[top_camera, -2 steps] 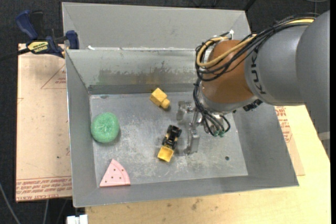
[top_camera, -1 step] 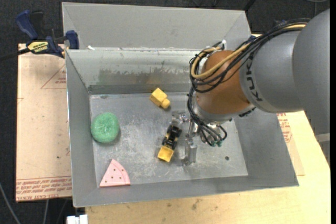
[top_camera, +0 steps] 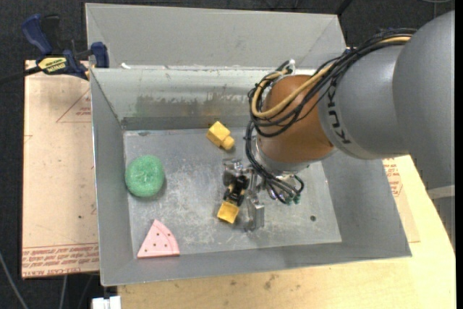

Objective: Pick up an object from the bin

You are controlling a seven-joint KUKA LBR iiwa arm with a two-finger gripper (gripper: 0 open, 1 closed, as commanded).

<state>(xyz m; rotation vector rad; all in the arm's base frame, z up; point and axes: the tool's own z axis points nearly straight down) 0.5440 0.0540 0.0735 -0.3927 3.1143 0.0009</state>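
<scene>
Your gripper (top_camera: 244,202) sits low over the floor of the bin (top_camera: 108,155), a little right of the middle and toward the near side. You cannot tell whether it is open or closed, because the orange cover (top_camera: 289,123) and the cables (top_camera: 278,94) on the wrist hang over it and hide its upper part. A small yellow block (top_camera: 228,213) lies right at the gripper's left side, touching it or very nearly so. Whether it is actually gripped is not clear from here. A small dark bit just beyond that block, against the gripper, is too small to identify. The arm (top_camera: 391,98) covers the far right part of the bin, so what lies under it is hidden from you. On the open floor a second yellow block (top_camera: 220,135) lies near the far wall, a green round lump (top_camera: 145,176) rests by the left wall, and a pink wedge (top_camera: 158,241) lies in the near left corner, all well apart from each other.
</scene>
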